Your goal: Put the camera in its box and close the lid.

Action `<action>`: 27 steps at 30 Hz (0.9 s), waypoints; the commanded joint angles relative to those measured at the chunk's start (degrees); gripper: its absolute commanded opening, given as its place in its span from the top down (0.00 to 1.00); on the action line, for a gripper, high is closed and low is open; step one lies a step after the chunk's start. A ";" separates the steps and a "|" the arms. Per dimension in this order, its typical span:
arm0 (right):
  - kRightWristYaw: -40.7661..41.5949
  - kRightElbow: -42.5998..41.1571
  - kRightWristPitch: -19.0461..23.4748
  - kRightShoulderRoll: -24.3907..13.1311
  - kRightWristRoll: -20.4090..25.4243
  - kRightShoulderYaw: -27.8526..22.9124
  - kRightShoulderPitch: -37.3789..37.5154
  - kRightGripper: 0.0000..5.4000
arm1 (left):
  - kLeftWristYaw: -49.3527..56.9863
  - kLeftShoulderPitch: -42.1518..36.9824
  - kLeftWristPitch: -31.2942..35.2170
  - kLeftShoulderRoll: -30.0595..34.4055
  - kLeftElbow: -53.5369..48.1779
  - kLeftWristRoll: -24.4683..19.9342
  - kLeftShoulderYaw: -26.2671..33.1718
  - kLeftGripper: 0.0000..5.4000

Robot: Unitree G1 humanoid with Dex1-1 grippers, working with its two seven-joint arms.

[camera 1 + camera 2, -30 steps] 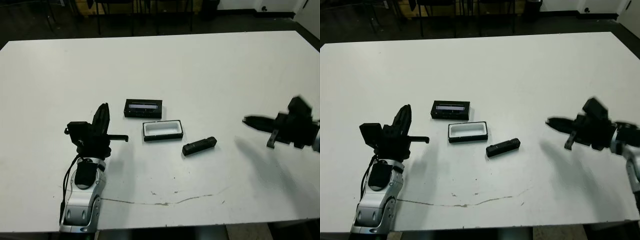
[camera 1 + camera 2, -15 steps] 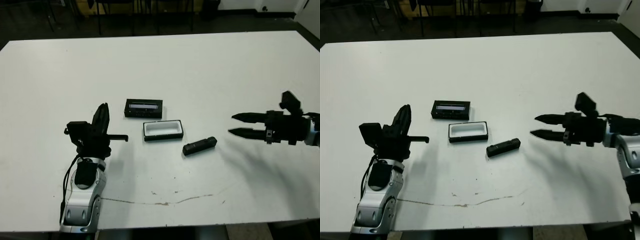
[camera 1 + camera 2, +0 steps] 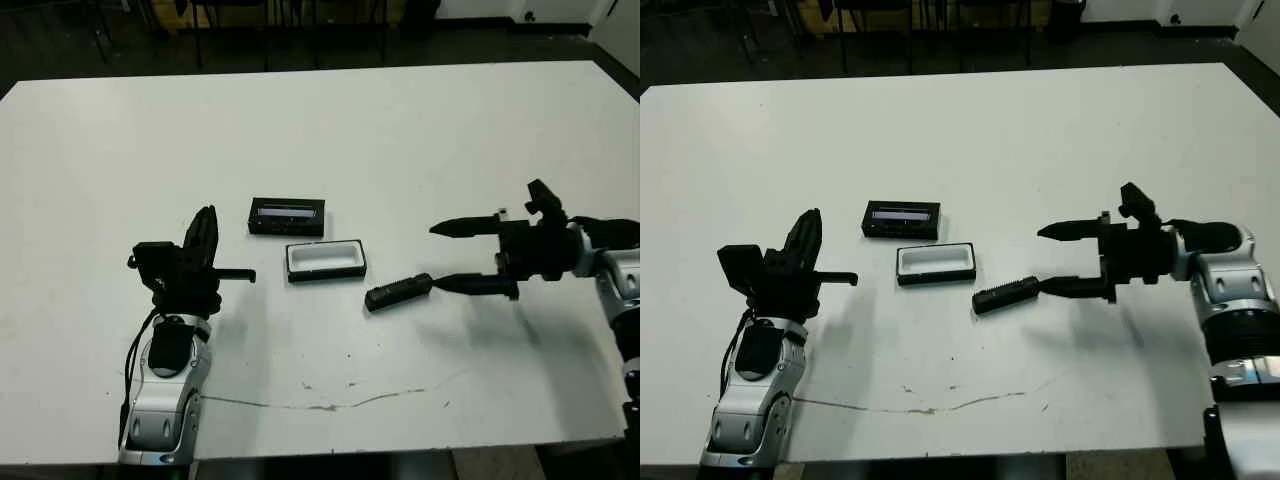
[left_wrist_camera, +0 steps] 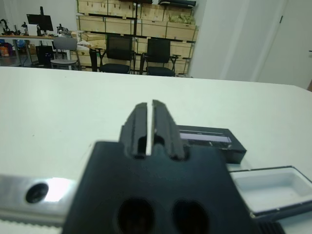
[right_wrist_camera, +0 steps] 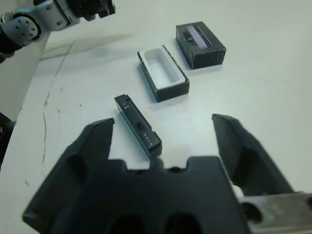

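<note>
The camera (image 3: 398, 292) is a slim black bar lying flat on the white table, just right of the box (image 3: 325, 260), a small black tray with white lining. Behind the box lies the lid (image 3: 287, 216), black with a pale strip on its face. My right gripper (image 3: 447, 255) is open, its fingers pointing left, one fingertip close to the camera's right end. In the right wrist view the camera (image 5: 137, 126) lies between the spread fingers. My left gripper (image 3: 205, 240) is shut and empty, left of the box, its fingers (image 4: 148, 124) pressed together.
A thin crack-like mark (image 3: 330, 405) runs across the table near its front edge. Chairs and shelves with boxes (image 4: 131, 34) stand beyond the table's far side.
My right gripper has travelled left toward the camera and opened wide. The left arm, box, lid and camera have stayed put.
</note>
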 commanded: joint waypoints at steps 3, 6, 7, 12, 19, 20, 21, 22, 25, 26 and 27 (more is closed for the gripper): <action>-1.27 -0.57 0.06 0.89 -1.82 0.67 0.00 0.00 | 0.05 0.55 0.77 0.66 0.49 0.20 0.51 1.00; -1.55 -2.00 0.94 1.05 -2.02 1.07 0.44 0.00 | 0.12 0.50 0.89 0.56 0.47 0.14 0.57 1.00; -2.42 -3.25 1.87 0.74 -2.71 1.54 0.73 0.00 | 0.18 0.51 0.98 0.56 0.37 0.23 0.54 1.00; -3.25 -7.28 6.88 0.82 -2.26 2.69 1.82 0.00 | 0.11 0.48 1.05 0.37 0.42 -0.10 0.63 1.00; 1.83 0.40 6.77 3.64 -2.16 4.41 -0.71 0.00 | 0.39 0.90 1.08 0.38 -0.14 0.54 0.38 1.00; 2.82 2.63 6.69 4.27 -2.48 4.77 -1.61 0.00 | 0.38 0.92 1.02 0.34 -0.14 0.50 0.40 1.00; 3.01 3.80 6.29 4.69 -2.95 5.00 -2.07 0.00 | 0.37 0.96 1.01 0.33 -0.16 0.47 0.42 1.00; 2.83 4.18 6.73 4.77 -3.61 5.41 -2.45 0.00 | 0.42 0.98 1.10 0.28 -0.22 0.45 0.44 1.00; 1.92 3.49 6.52 4.77 -5.07 6.09 -2.50 0.00 | 0.43 0.99 1.11 0.31 -0.18 0.39 0.58 1.00; 1.79 2.75 7.01 4.70 -5.15 6.11 -2.32 0.00 | 0.38 0.99 1.09 0.31 -0.15 0.27 0.66 1.00; 1.66 2.16 7.55 4.60 -5.29 6.16 -2.20 0.00 | 0.35 0.98 1.11 0.30 -0.14 0.19 0.71 1.00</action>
